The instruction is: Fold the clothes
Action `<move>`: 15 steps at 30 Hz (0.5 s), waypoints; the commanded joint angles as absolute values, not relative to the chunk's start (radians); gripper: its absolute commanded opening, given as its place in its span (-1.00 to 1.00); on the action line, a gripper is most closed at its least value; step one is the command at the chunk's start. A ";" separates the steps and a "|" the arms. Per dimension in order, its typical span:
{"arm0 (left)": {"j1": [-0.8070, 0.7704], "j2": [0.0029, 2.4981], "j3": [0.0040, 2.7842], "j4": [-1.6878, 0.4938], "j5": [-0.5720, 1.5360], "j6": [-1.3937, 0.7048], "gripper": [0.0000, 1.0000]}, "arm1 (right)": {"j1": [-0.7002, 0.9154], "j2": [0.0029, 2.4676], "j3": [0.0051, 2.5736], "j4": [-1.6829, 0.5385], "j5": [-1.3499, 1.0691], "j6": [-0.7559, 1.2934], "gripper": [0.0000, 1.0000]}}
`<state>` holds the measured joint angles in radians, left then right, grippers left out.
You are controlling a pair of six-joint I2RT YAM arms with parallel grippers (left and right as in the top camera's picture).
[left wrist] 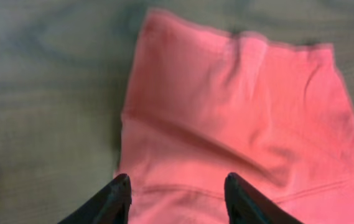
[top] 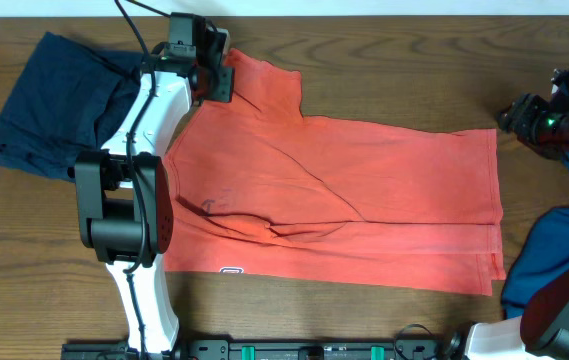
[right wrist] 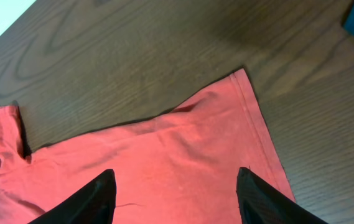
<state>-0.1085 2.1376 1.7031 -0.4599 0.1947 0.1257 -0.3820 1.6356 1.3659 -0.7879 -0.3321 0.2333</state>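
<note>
Beneath the left gripper, the left wrist view is filled with coral-red cloth. This is a sleeve of the T-shirt, spreading away ahead of the 2 black fingers, with bare wooden table off to their left. The fingers stand roughly half parted, with cloth under the gap and nothing pinched between them.

Only the right wrist view shows the right gripper closely. Its 2 fingers are spread wide and hold nothing. Just ahead of them lies the shirt's hem corner, and the stitched hem runs back toward the right-hand finger.

The overhead view alone gives the whole layout. The T-shirt lies flat with its long axis running left to right across the table. Its sleeve end is under the left gripper, and its hem end points toward the right gripper, which sits just off the far hem corner (its finger gap is too small to read from above). A small white label shows at the shirt's near edge. A navy garment lies bunched beyond the left fingers' outer side. A blue garment lies past the hem, near the right arm.
</note>
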 commanded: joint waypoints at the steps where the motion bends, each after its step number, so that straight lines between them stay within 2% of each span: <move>1: -0.108 2.145 1.706 -0.371 0.190 0.147 0.04 | -0.372 1.639 1.360 -0.786 -0.321 0.219 0.22; 13: -0.115 2.294 1.706 -0.043 0.198 0.146 0.03 | -0.372 1.639 1.359 -0.801 -0.321 0.220 0.26; 15: -0.120 2.320 1.706 -0.019 0.198 0.146 0.09 | -0.372 1.639 1.359 -0.801 -0.321 0.220 0.26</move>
<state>-0.1116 2.2753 1.7027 -0.0357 0.1989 0.1337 -0.3820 1.6356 1.3647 -0.7982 -0.3241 0.2321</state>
